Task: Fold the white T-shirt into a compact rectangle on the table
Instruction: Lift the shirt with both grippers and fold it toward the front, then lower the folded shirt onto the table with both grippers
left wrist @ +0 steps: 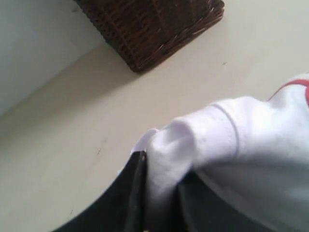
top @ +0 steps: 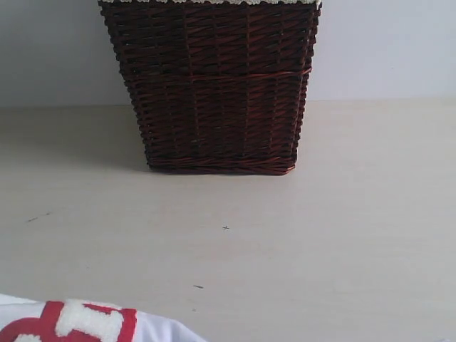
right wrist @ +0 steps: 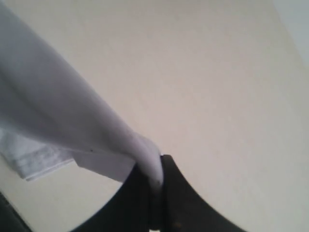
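Pale desk (top: 342, 235) is filling the exterior view, the white T-shirt (top: 85, 324) cropped at its lower left edge; the left wrist view is showing the left hand (left wrist: 159, 193) clamping its bunched cloth, the right wrist view the right hand (right wrist: 155, 183) likewise.

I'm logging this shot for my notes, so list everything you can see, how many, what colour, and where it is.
white T-shirt: one, white with red-outlined lettering, at the near left edge of the exterior view, pinched by both grippers
table: one, pale cream-beige, across the whole scene
specks: a few, dark, on the bare table
wicker basket: one, dark brown, standing on the far part of the table against the wall
lace trim: one strip, white, along the basket's top rim
wall: one, light grey-white, behind the table
left gripper: one, black, closed on a bunched fold of the shirt
right gripper: one, black, closed on a hanging stretch of the shirt
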`<act>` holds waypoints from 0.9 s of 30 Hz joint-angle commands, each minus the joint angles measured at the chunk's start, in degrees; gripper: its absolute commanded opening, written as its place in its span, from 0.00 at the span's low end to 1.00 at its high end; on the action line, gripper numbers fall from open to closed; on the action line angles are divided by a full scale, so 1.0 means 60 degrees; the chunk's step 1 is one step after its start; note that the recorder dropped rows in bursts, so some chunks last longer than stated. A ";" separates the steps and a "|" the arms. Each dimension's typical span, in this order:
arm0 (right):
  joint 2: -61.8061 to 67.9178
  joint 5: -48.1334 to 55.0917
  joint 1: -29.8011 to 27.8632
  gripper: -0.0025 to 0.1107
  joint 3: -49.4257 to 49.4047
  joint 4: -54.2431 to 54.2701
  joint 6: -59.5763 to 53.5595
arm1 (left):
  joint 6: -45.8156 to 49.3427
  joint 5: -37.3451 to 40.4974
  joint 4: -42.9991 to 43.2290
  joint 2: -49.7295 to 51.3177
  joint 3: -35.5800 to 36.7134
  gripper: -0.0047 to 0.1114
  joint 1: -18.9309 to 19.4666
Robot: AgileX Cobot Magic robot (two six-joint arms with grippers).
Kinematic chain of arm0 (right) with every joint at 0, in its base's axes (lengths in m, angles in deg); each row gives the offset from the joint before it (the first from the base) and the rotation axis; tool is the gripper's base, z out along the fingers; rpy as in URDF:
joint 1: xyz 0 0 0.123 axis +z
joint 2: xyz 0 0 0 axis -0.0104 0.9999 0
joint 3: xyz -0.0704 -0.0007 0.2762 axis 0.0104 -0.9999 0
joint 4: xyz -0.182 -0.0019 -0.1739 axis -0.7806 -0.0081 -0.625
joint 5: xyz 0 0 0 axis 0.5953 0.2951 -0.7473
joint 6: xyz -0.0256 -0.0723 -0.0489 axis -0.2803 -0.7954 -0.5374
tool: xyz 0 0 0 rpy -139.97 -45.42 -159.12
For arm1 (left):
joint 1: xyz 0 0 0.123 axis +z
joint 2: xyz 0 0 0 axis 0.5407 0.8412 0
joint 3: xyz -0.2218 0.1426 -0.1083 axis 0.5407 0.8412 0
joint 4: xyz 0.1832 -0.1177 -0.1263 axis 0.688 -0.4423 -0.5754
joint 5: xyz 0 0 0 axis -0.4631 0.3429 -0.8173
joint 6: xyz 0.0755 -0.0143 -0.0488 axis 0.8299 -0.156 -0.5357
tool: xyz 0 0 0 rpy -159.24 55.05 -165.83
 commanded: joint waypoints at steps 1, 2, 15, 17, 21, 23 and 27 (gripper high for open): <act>0.0026 -0.1228 -0.0049 0.02 -0.0565 -0.0357 -0.0586 | 0.1354 -0.2127 0.0066 0.0082 0.1176 0.04 0.0023; 0.0026 -0.1527 -0.0049 0.02 -0.0613 -0.0380 -0.0674 | 0.1679 -0.2505 0.0066 0.0196 0.1407 0.04 0.0023; 0.1825 -0.3531 -0.0049 0.02 -0.0671 -0.0362 -0.1046 | 0.2805 -0.6179 -0.0088 0.3105 0.2415 0.04 0.0023; 0.2432 -0.3674 -0.0049 0.02 -0.0671 -0.0362 -0.1052 | 0.2805 -0.6502 -0.0107 0.3724 0.2415 0.04 0.0023; 0.3548 -0.4508 -0.0049 0.02 -0.0671 -0.0362 -0.1091 | 0.2948 -0.7255 -0.0107 0.4795 0.2415 0.04 0.0023; 0.4026 -0.5060 -0.0049 0.02 -0.0671 -0.0362 -0.1091 | 0.3189 -0.7733 -0.0115 0.5349 0.2415 0.04 0.0023; 0.5016 -0.6421 -0.0049 0.02 -0.0671 -0.0201 -0.1091 | 0.3597 -0.8505 -0.0115 0.6325 0.2415 0.04 0.0023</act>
